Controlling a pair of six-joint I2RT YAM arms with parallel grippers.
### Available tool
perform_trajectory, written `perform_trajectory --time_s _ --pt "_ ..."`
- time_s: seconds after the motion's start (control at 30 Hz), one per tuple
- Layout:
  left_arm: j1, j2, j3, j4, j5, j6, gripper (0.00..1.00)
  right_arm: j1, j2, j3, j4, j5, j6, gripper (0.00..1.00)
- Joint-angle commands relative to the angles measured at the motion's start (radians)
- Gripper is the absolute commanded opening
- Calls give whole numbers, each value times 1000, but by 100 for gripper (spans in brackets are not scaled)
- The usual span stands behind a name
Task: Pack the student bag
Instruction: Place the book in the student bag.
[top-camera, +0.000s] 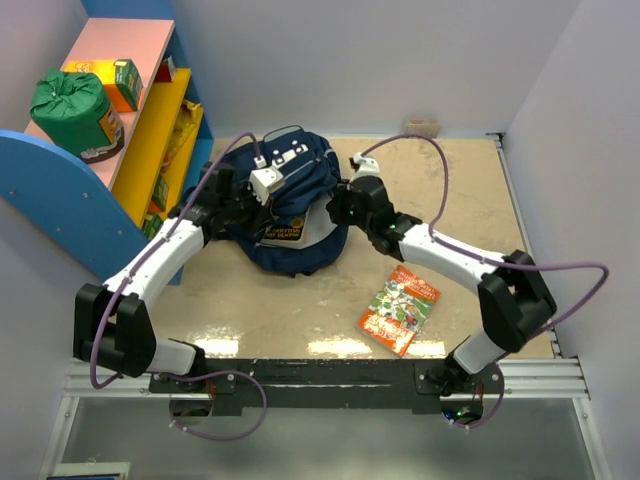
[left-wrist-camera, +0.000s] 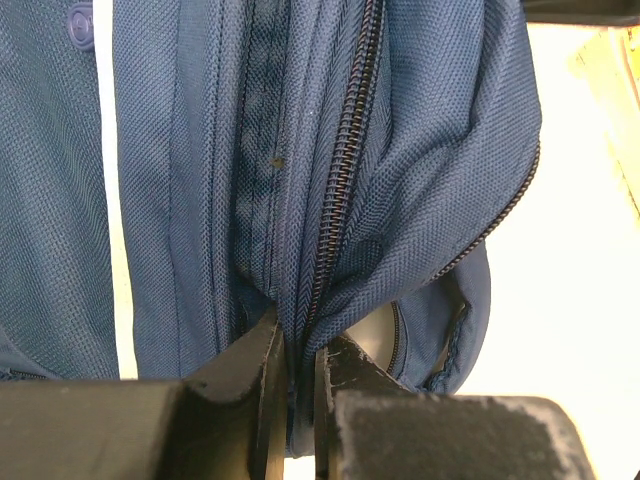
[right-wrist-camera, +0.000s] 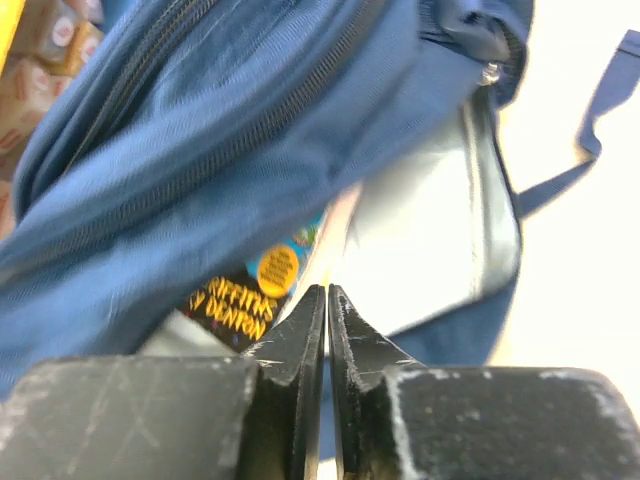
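Note:
The student bag (top-camera: 290, 170), a navy-blue backpack with white patches, lies in the middle of the table with its mouth facing the arms. A dark book with yellow lettering (right-wrist-camera: 240, 300) sits inside the mouth (top-camera: 285, 232). My left gripper (top-camera: 255, 207) is at the bag's left side, shut on a fold of blue fabric beside the zipper (left-wrist-camera: 345, 170); its fingertips (left-wrist-camera: 300, 350) pinch the cloth. My right gripper (top-camera: 338, 207) is at the bag's right side. Its jaws (right-wrist-camera: 327, 292) are shut just in front of the book's edge, and nothing shows between them.
A colourful picture book (top-camera: 400, 308) lies flat on the table near the right arm. A blue, yellow and pink shelf (top-camera: 150, 120) stands at the left, holding a green sack (top-camera: 72, 108) and an orange box (top-camera: 122, 82). A small box (top-camera: 421, 126) sits by the back wall.

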Motion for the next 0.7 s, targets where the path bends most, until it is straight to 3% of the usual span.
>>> perform_trajectory --time_s 0.0,0.1,0.37,0.67 --pt "-13 -20 38 103 101 -12 0 0 -94 -127 84 -33 -3 6" --pt "-13 -24 44 103 102 -20 0 17 -42 -148 153 -129 47 0" --pt "-13 -47 53 91 104 -14 0 114 127 -215 379 -269 127 0" --pt "-13 -50 40 93 107 -9 0 120 274 -128 436 -262 173 0"
